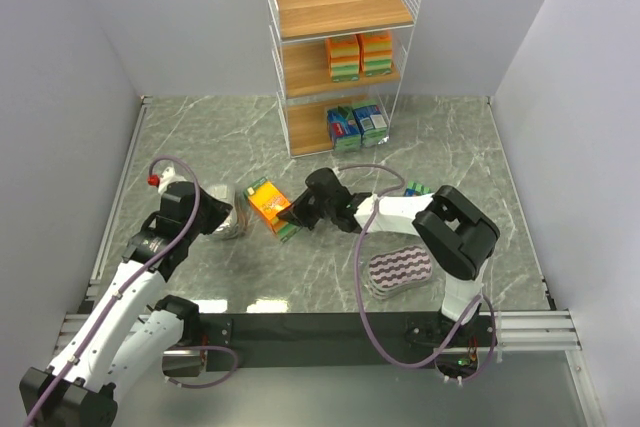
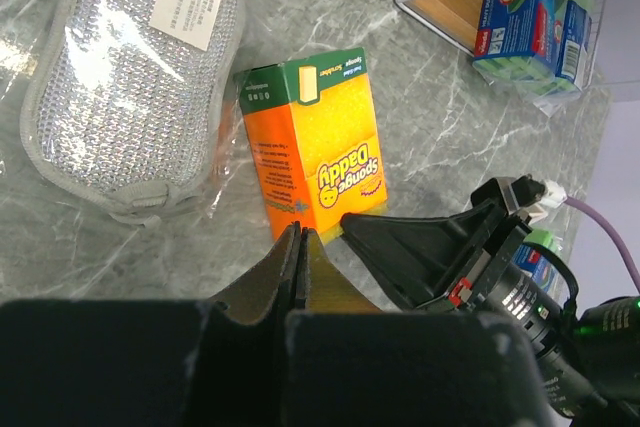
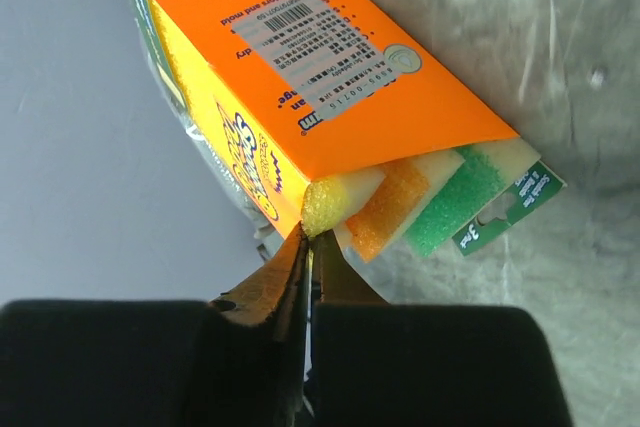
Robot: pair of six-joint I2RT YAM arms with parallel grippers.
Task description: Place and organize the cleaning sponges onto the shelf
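Now both grippers are pressed shut beside one orange-yellow pack (image 1: 268, 205) on the table (image 1: 450, 137).

The pack lies flat left of centre, in front of the shelf (image 1: 340, 5) and well apart from it. The right gripper (image 3: 306, 252) has its fingers together, tips against the yellow sponge corner at the pack's open end; whether they pinch anything I cannot tell. The left gripper (image 2: 300, 252) hovers over a silvery-grey pack with its fingers together, holding nothing. The silvery-grey pack (image 2: 130, 77) lies just left of the orange one. A purple-white pack (image 1: 398, 272) rests near the right arm's base, and a blue-green pack (image 1: 418, 189) peeks out on that arm's far side. On the shelf, the middle tier holds a pair of orange-yellow packs (image 1: 343, 57) and the bottom tier a pair of blue-green packs (image 1: 343, 127).
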